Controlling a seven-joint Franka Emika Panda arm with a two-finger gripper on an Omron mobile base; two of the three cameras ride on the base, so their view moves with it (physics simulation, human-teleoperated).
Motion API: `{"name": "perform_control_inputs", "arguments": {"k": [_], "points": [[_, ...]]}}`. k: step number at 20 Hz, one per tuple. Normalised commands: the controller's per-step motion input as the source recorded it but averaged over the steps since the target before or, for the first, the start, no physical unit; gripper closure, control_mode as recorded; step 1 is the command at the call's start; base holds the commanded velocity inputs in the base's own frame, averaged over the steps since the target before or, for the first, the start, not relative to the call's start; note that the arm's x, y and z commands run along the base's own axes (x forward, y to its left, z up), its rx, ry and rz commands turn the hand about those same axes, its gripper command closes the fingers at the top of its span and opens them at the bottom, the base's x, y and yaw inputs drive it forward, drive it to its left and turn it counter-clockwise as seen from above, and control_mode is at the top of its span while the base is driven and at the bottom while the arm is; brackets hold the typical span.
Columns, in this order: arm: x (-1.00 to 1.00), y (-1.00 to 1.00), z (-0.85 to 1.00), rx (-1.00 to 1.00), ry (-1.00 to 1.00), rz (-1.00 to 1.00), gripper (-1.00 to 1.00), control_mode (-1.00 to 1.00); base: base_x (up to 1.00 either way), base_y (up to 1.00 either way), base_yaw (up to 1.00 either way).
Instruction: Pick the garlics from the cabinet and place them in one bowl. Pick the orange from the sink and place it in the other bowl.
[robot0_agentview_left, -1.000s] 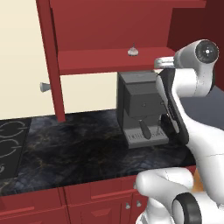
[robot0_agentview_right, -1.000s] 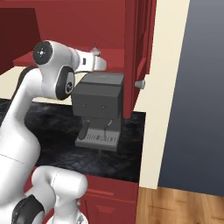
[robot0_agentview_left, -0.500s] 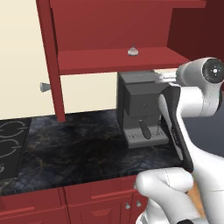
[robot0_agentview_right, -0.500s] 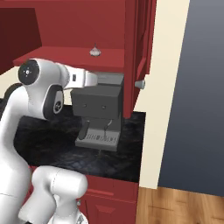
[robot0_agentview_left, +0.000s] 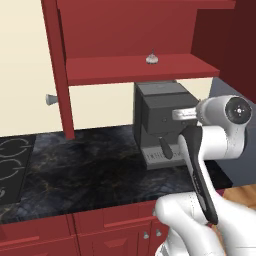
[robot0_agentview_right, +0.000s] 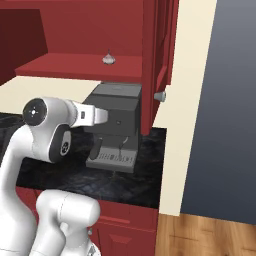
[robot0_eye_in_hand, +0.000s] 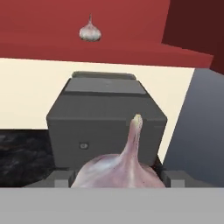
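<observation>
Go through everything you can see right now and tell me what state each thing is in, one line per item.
Pincer: shut on a garlic, held in front of the coffee machine.
Held garlic: between the fingertips, tip pointing up in the hand view.
Second garlic: sitting upright on the cabinet shelf, untouched.
Cabinet: doors open, red shelf exposed.
Coffee machine: standing upright on the dark counter under the shelf.
</observation>
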Motion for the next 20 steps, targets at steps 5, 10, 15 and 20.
{"name": "perform_control_inputs", "arguments": {"k": [5,10,15,20], "points": [[0.00,0.08,-0.68,0.00,0.05,0.00,1.00,-1.00,0.00,0.00,0.00],[-0.21,0.08,-0.51,0.00,0.01,0.00,1.00,-1.00,0.00,0.00,0.00],[-0.45,0.08,-0.45,0.02,0.00,0.00,1.00,-1.00,0.00,0.00,0.00],[-0.14,0.11,-0.80,0.00,0.01,0.01,1.00,-1.00,0.00,0.00,0.00]]}}
